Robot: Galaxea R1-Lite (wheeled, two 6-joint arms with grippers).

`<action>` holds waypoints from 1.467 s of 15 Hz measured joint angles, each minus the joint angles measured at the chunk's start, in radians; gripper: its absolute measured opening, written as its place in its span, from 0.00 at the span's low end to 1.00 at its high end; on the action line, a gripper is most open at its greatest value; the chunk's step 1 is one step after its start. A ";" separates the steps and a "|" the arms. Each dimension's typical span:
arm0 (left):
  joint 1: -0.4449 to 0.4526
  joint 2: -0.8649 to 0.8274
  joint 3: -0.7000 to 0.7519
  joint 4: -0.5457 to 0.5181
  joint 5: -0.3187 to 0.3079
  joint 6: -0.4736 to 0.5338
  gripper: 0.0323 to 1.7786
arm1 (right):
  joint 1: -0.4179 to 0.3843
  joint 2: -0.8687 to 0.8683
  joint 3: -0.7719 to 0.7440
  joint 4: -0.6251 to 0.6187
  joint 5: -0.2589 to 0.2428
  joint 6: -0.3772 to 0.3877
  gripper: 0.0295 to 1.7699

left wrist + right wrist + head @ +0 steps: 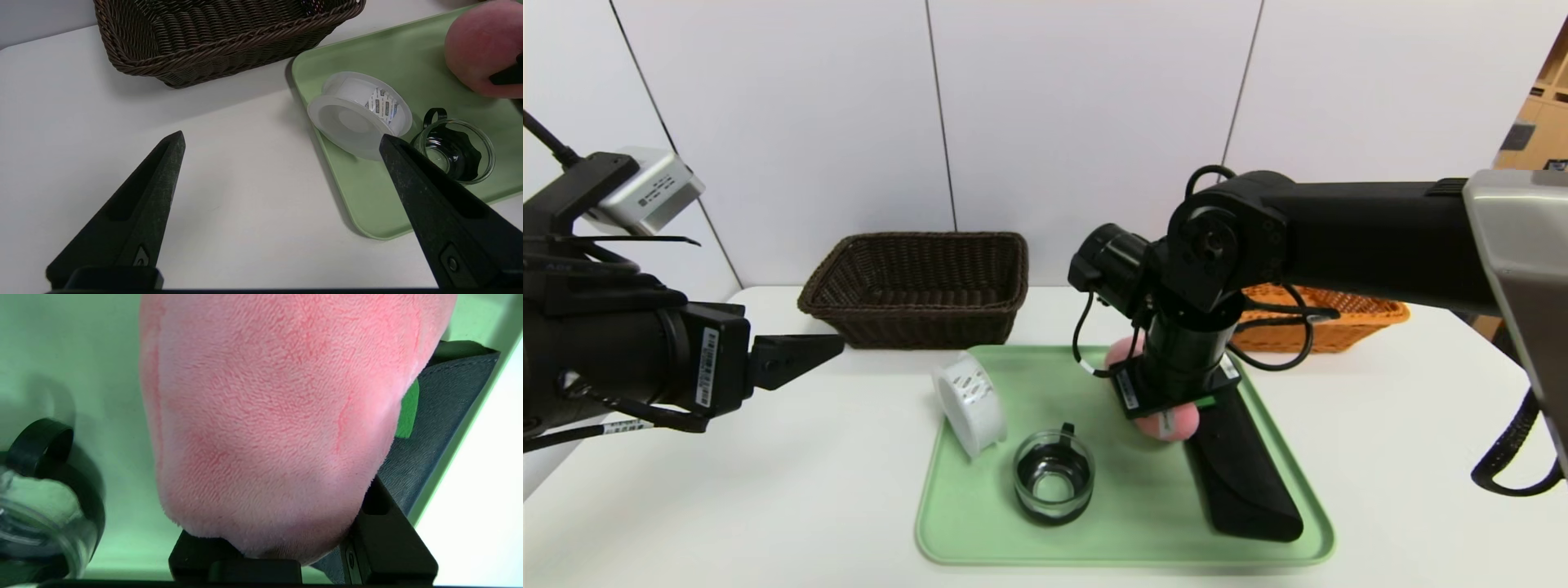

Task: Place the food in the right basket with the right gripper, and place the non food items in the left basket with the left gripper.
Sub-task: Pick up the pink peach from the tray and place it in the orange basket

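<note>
Closest to me, a small clear glass cup with a black handle (pixel 1054 478) is sitting on a flat green tray (pixel 1127 543). A long, soft black case (pixel 1245 474) is lying on the tray too, over on the right side. The tray is resting on a white table (pixel 727 506).

A bit farther out, my right gripper (pixel 282 526) is pointing down and squeezing a pink plush peach (pixel 265 416) between its two black fingers. The peach is hanging or sitting over the tray, right by the black case; I am not able to tell if it is touching the tray. Its green leaf is poking out on the case's side.

A round white plastic spool (pixel 972 404) is leaning on its side at the tray's left edge. My left gripper (pixel 282 136) is waiting over the table, left of the tray, wide open and holding nothing.

Farthest away, a dark brown woven basket (pixel 919 328) is standing behind the tray on the left, and an orange-tan woven basket (pixel 1307 336) is standing behind it on the right, partly hiding behind my right arm.
</note>
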 joint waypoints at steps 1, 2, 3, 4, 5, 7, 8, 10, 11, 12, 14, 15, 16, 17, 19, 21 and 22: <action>0.001 0.000 0.000 0.000 0.003 0.000 0.95 | 0.003 -0.011 0.000 0.001 0.001 0.001 0.33; 0.001 0.000 0.000 0.000 0.005 0.001 0.95 | 0.005 -0.027 0.000 0.000 0.002 0.001 0.33; 0.001 0.000 -0.003 0.000 0.007 0.003 0.95 | 0.007 -0.046 0.000 0.000 0.003 0.001 0.33; 0.001 0.001 -0.009 0.001 0.009 0.004 0.95 | 0.009 -0.070 -0.001 0.001 0.004 0.000 0.33; 0.001 0.003 -0.019 0.006 0.014 0.005 0.95 | 0.015 -0.100 -0.001 0.000 0.006 -0.003 0.33; 0.001 0.009 -0.039 0.006 0.034 0.005 0.95 | 0.027 -0.163 -0.001 -0.006 0.020 -0.008 0.33; 0.001 0.010 -0.043 0.006 0.037 0.006 0.95 | 0.035 -0.202 -0.001 -0.020 0.031 -0.009 0.33; 0.001 0.013 -0.047 0.006 0.037 0.006 0.95 | 0.043 -0.278 -0.001 -0.093 0.035 -0.015 0.33; 0.001 0.016 -0.051 0.006 0.039 0.006 0.95 | 0.037 -0.311 -0.001 -0.151 0.027 -0.026 0.33; 0.001 0.019 -0.057 0.007 0.040 0.005 0.95 | 0.016 -0.338 -0.001 -0.212 0.011 -0.046 0.33; 0.001 0.026 -0.067 0.010 0.053 0.006 0.95 | -0.055 -0.374 -0.002 -0.319 -0.003 -0.076 0.33; 0.000 0.030 -0.070 0.011 0.070 0.010 0.95 | -0.102 -0.384 -0.002 -0.350 -0.001 -0.089 0.33; 0.001 0.032 -0.072 0.011 0.080 0.012 0.95 | -0.161 -0.389 -0.002 -0.366 0.005 -0.101 0.33; 0.001 0.034 -0.073 0.012 0.081 0.013 0.95 | -0.223 -0.388 -0.001 -0.384 0.017 -0.113 0.33; 0.001 0.039 -0.078 0.022 0.081 0.013 0.95 | -0.344 -0.372 -0.001 -0.436 0.079 -0.131 0.33; 0.000 0.048 -0.101 0.051 0.081 0.013 0.95 | -0.433 -0.333 -0.001 -0.456 0.148 -0.126 0.33; 0.000 0.055 -0.123 0.065 0.081 0.013 0.95 | -0.470 -0.309 0.000 -0.459 0.186 -0.115 0.33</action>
